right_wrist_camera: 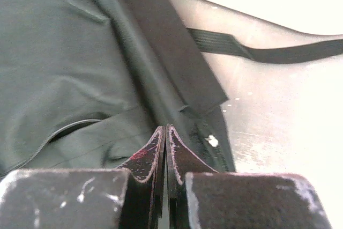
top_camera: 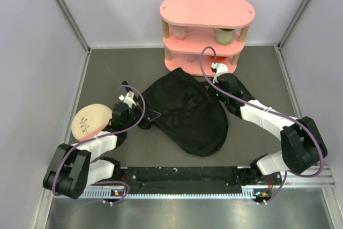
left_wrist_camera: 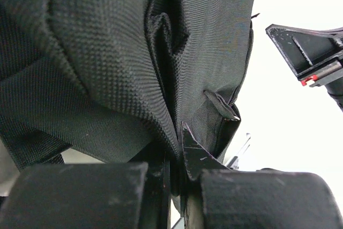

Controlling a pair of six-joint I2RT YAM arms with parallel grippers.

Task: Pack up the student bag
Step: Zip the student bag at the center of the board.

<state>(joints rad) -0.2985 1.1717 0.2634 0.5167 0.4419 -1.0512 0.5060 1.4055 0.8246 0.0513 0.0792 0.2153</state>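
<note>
The student bag (top_camera: 185, 113) lies slumped on the table (top_camera: 257, 79), left gripper (left_wrist_camera: 177, 148) clamped on a fold of its cloth, right gripper (right_wrist_camera: 165, 132) closed at its other side, whether on cloth I cannot tell — so any pull risks the pinch slipping out.

A robot lab booth: bare walls (top_camera: 32, 52) and metal rails (top_camera: 65, 12) enclose a grey table (top_camera: 262, 79) bearing a left arm (top_camera: 102, 142) and right arm (top_camera: 265, 115).
</note>
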